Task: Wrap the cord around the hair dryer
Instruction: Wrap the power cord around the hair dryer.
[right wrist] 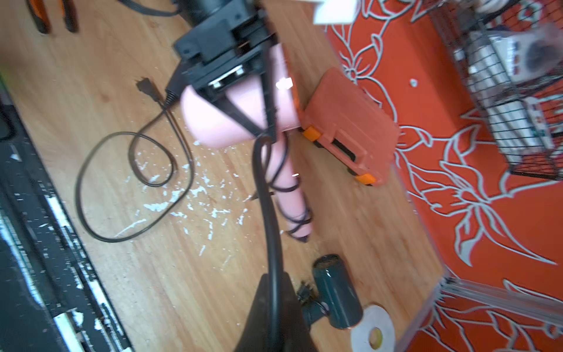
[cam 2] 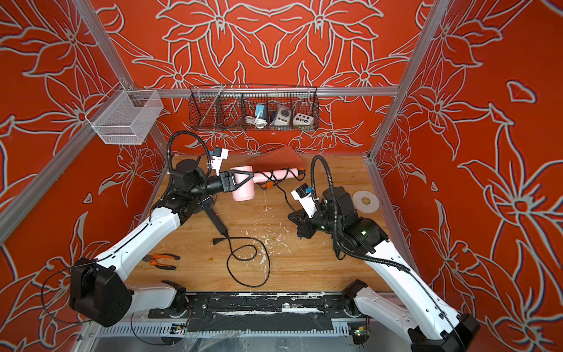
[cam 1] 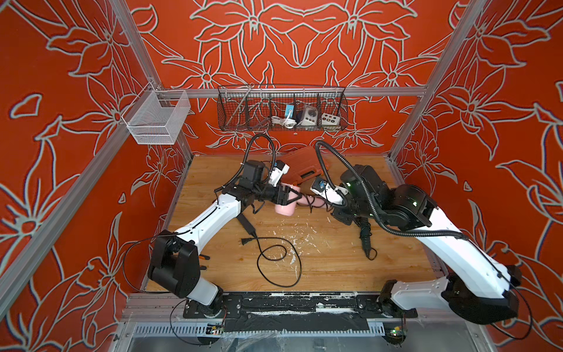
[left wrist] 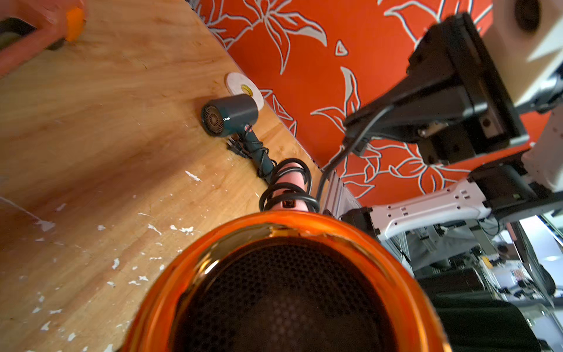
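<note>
left tool (cam 2: 250,178) level, clamping pink hair dryer (cam 2: 243,195); right tool (right wrist: 272,282) high, pinching the cord (right wrist: 267,195)

The left arm (cam 2: 146,234) rises from its base at the near edge of the worktop (cam 2: 304,268), bends at the elbow and reaches toward the far middle, its wrist roughly level. The left tool (cam 2: 247,179) points across toward the right side, with its jaws spread wide and clamped on the barrel of the pink hair dryer (cam 2: 242,195). The right arm (cam 2: 393,262) leans in from the near right with its forearm angled downward. The right tool (cam 2: 295,219) sits high over the worktop, its jaws pinched tight on the black cord (right wrist: 269,219). The two tools are apart.
</note>
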`<state>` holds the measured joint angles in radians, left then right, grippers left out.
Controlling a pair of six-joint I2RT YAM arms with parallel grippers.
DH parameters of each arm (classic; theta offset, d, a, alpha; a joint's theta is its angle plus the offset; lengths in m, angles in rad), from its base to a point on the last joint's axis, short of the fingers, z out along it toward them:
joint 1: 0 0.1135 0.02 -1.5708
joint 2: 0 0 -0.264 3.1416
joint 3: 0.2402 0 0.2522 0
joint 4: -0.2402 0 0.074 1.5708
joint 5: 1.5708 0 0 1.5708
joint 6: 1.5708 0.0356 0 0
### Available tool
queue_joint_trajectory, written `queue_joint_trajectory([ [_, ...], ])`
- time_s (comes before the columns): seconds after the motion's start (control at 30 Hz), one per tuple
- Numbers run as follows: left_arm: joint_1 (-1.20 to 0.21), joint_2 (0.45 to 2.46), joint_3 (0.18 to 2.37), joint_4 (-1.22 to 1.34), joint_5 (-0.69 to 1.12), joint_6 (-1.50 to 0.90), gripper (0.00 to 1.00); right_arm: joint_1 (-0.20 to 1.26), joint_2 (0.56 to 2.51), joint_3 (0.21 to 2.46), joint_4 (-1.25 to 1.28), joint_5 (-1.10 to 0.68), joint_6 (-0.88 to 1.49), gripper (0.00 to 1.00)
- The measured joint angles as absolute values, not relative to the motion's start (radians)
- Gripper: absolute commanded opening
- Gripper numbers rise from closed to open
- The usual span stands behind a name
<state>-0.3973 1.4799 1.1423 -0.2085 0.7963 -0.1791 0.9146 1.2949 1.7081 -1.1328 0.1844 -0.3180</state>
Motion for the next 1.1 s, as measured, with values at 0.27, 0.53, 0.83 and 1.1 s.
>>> queue_joint_trajectory([
  [0.27,-0.419,1.288,0.914,-0.047,1.014,-0.236,0.0,0.803,1.362,1.721,-1.061,0.193,-0.419,0.0],
  [0.53,-0.445,1.21,0.818,0.291,1.17,-0.462,0.0,0.579,1.382,1.591,-0.876,-0.099,-0.417,0.0],
  [0.83,-0.444,1.193,0.914,0.548,1.201,-0.672,0.0,0.401,1.394,1.306,-0.609,-0.466,-0.288,0.0],
  [1.1,-0.412,1.238,0.967,0.725,1.168,-0.862,0.0,0.339,1.345,1.129,-0.392,-0.642,-0.154,0.0],
])
